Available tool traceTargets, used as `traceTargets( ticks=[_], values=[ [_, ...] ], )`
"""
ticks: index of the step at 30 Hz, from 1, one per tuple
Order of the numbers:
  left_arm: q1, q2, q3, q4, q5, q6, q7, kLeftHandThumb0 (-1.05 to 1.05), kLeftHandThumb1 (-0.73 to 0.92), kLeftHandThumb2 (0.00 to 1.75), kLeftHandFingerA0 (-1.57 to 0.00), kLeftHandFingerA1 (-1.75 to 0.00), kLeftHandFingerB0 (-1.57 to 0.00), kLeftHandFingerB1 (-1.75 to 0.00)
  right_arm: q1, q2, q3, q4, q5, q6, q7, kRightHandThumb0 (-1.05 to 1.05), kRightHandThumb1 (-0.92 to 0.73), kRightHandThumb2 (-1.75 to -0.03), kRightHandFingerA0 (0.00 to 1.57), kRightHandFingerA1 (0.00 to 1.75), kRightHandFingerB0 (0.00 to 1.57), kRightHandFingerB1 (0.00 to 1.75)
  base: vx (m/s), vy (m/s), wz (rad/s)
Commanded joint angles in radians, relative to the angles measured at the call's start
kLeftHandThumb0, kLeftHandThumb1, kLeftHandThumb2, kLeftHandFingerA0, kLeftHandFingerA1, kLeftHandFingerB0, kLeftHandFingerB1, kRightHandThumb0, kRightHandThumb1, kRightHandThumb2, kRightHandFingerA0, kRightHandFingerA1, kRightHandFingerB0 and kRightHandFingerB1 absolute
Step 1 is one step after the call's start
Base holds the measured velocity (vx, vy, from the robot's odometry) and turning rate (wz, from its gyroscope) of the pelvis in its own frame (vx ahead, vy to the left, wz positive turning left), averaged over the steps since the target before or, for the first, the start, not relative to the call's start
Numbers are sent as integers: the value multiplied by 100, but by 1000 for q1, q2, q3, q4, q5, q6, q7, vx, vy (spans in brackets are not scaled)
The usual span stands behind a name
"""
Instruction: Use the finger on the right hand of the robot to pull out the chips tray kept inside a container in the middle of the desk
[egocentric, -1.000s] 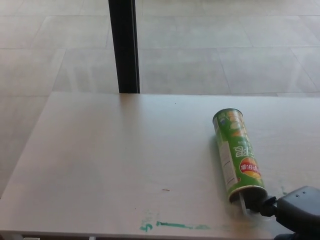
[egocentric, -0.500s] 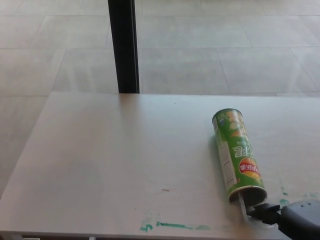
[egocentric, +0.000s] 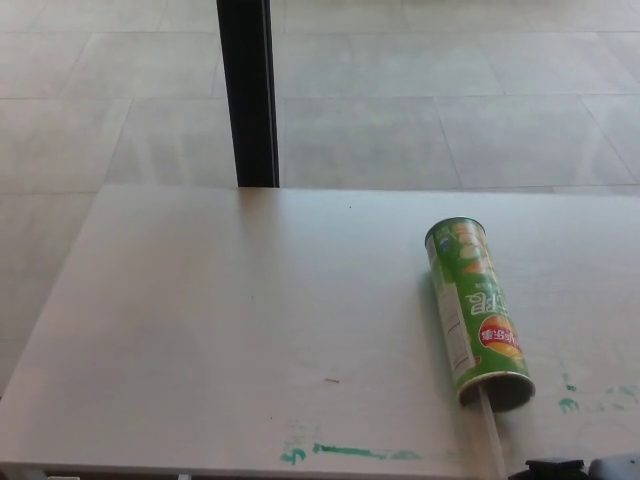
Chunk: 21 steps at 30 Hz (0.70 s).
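Just green chips container (egocentric: 474, 313) on its side, clear tray (egocentric: 490, 420) partly out.

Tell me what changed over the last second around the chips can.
The right hand drew back from the mouth of the chips can toward the near desk edge, now barely in view. A pale tray strip trails out of the mouth. The can and green marks stayed put.
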Motion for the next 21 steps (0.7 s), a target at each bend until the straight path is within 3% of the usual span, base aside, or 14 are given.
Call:
traceTargets(
  ticks=[1,21],
  values=[
    [-6,31,-16,33,29,-11,-1,-41,69,60,-49,-57,-46,-46,54,-22,-7,3,34,-8,37,-31,-55,-59,86,140,49,40,0,0,0],
    [-14,22,-1,30,4,-13,-7,-40,67,59,-47,-60,-50,-49,148,-22,-43,-29,82,-27,31,-31,-56,-61,83,146,48,40,0,0,0]
  ],
)
